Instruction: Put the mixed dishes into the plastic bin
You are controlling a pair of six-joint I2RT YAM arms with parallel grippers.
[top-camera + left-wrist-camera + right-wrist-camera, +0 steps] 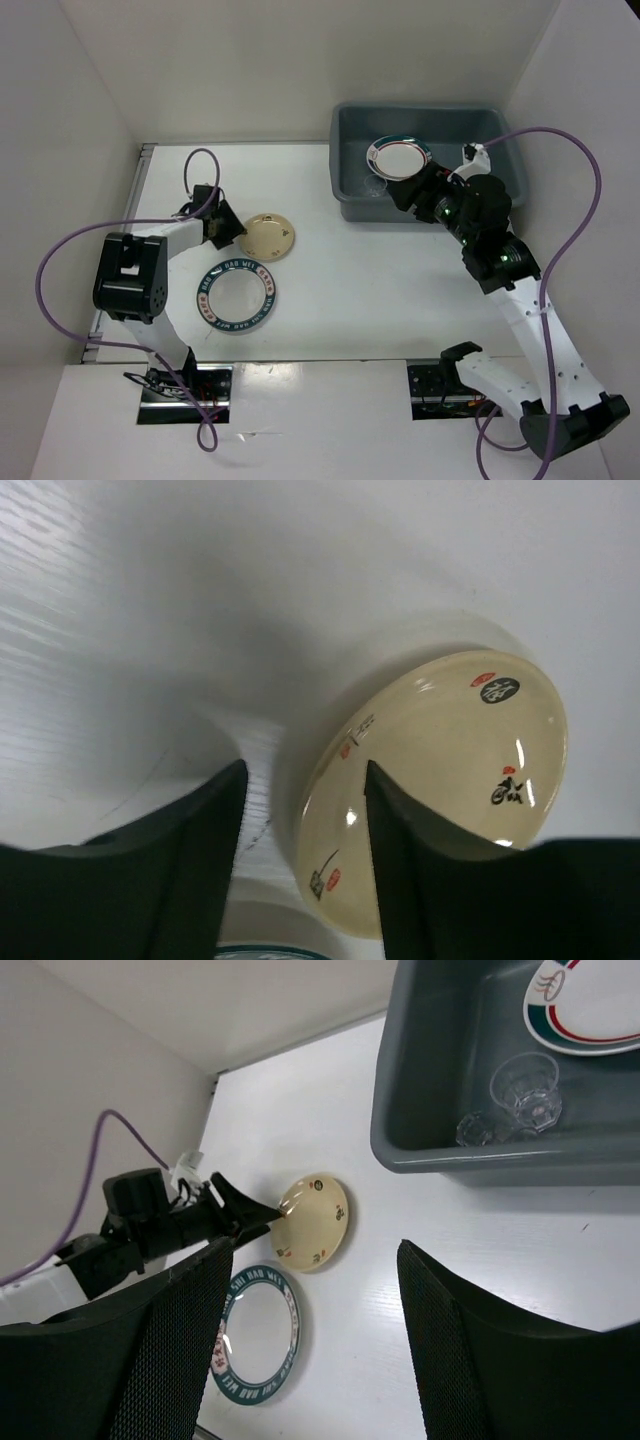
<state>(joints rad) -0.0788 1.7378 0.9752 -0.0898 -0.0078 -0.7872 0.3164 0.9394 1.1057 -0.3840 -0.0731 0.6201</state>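
Observation:
A beige plate (pixel 266 237) lies on the table left of centre. My left gripper (pixel 234 228) is open at its left edge; in the left wrist view (pixel 305 860) the plate's rim (pixel 330 830) sits between the jaws, one finger over the plate (pixel 440 770). A white plate with a dark teal lettered rim (pixel 237 295) lies nearer, also visible in the right wrist view (pixel 255 1335). The grey-blue plastic bin (pixel 350 205) holds a white plate with a teal rim (pixel 398 157) and a clear cup (pixel 525 1088). My right gripper (pixel 410 190) is open and empty above the bin's near wall.
White walls enclose the table at the back, left and right. The bin (pixel 480 1155) stands at the far right. A purple cable (pixel 205 160) loops over the left arm, and another (pixel 585 190) arcs beside the right arm.

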